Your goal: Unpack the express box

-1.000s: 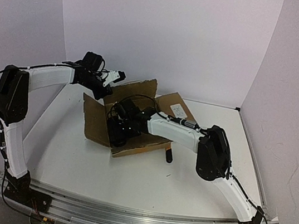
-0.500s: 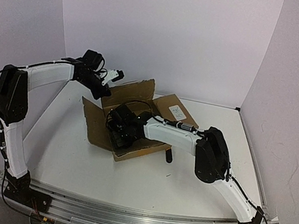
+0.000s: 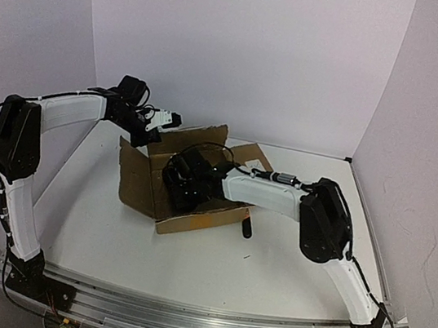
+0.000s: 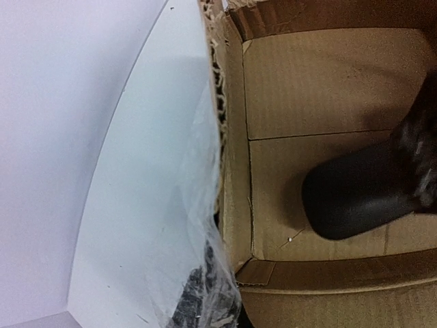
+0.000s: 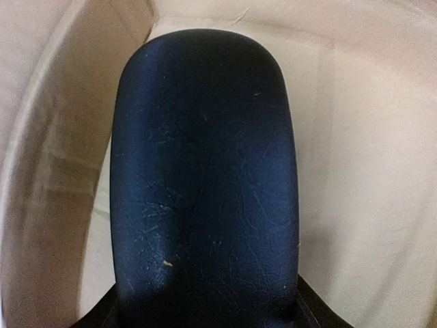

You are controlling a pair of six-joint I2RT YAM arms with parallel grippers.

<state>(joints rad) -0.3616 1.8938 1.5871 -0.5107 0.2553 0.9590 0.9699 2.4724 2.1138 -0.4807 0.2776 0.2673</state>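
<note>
The express box [image 3: 195, 215] lies open in the middle of the table, its brown flaps standing up. My right gripper [image 3: 187, 182] reaches down inside it. In the right wrist view a black oval case [image 5: 205, 171] fills the picture, running out from between my right gripper's [image 5: 205, 316] fingers, which hug both its sides, with the box's pale inner walls [image 5: 369, 171] around it. The left wrist view shows the same case [image 4: 355, 198] on the box floor [image 4: 321, 89]. My left gripper [image 3: 168, 118] sits at the back flap, shut on clear tape [image 4: 201, 205] hanging off the torn box edge; its fingers are hidden.
A slim dark tool [image 3: 248, 224] lies on the white table just right of the box's front corner. The flap with the white label [image 3: 257, 165] leans back to the right. Lilac walls close the table at the back and on both sides.
My right gripper's jaws have come in round the black case inside the box. The box has shifted a little to the left and tilted. The left gripper stays at the back flap.
</note>
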